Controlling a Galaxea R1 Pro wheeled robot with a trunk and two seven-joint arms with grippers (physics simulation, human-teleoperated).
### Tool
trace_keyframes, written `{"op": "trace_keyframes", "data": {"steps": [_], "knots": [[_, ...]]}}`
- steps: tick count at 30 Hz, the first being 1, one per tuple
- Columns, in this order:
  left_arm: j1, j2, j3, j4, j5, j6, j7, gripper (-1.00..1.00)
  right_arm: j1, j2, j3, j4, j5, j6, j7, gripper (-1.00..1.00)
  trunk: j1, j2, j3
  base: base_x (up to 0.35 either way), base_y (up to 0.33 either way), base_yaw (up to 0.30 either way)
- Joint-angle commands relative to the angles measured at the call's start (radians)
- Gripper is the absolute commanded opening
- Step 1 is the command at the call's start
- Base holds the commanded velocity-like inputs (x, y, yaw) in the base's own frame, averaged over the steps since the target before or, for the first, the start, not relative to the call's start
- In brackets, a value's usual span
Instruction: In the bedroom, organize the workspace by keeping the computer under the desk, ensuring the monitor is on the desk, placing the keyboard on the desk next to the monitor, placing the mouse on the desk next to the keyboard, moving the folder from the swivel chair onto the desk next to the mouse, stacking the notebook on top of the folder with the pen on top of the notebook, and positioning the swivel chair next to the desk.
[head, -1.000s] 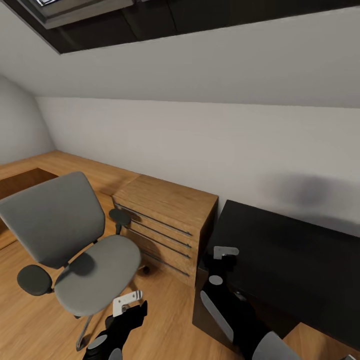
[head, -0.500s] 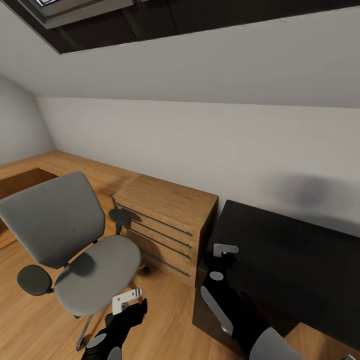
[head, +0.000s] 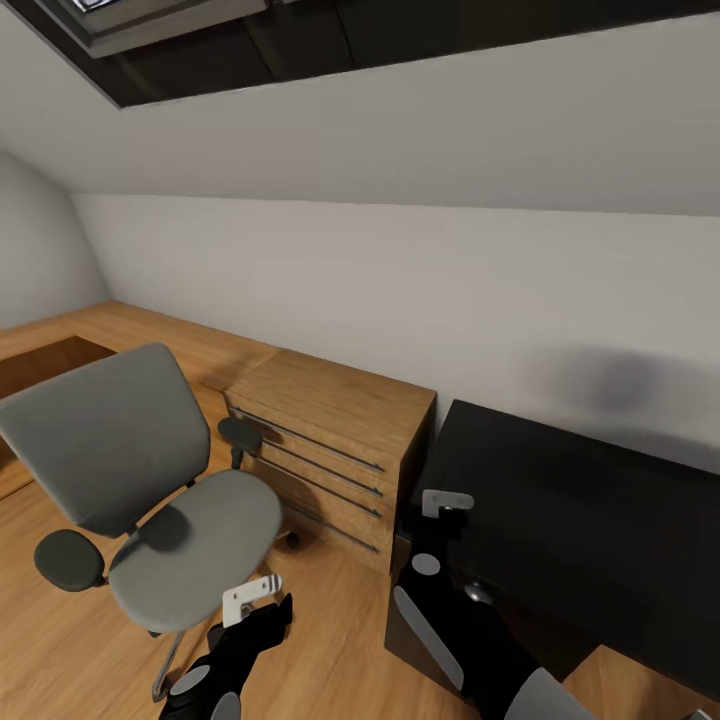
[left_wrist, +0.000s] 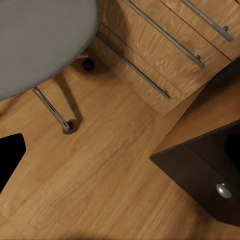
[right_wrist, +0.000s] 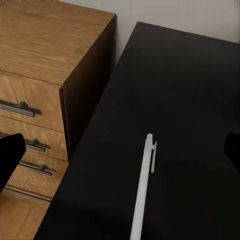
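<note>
Black cabinet top (right_wrist: 165, 100), white pen (right_wrist: 142, 187) on it

Wooden drawer unit (head: 335, 455): light oak grain, several drawers with long horizontal metal bar handles, standing against the wall. Its flat top is bare.

Low wooden shelving (head: 60, 345): same oak tone, running along the wall toward the corner, with an open recess at its near end.

Floor (head: 330, 640): wood planks, warm brown.

Wall (head: 400, 290): plain white, sloping overhead.

Dark cabinet door (left_wrist: 205, 175): near-black, fitted with a small round metal knob (left_wrist: 223, 190).
</note>
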Motion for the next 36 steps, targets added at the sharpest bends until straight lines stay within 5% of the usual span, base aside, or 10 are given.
{"op": "trace_keyframes", "data": {"steps": [1,14,36], "knots": [[0.000,0.000,-0.001,-0.002,0.011,0.003,0.009,1.00,-0.001,-0.001,0.003,-0.002,-0.002,0.008,-0.007,1.00,0.000,-0.001,-0.001,0.000,0.000,0.000],[0.000,-0.006,-0.006,-0.006,0.013,0.004,0.009,1.00,-0.001,-0.001,0.003,-0.002,-0.002,0.007,-0.007,1.00,0.000,-0.001,-0.001,0.000,0.000,0.000],[0.000,-0.006,-0.007,-0.007,0.014,0.004,0.009,1.00,-0.001,0.000,0.003,-0.001,-0.005,-0.009,-0.003,1.00,0.084,-0.155,-0.070,0.000,0.000,0.000]]}}
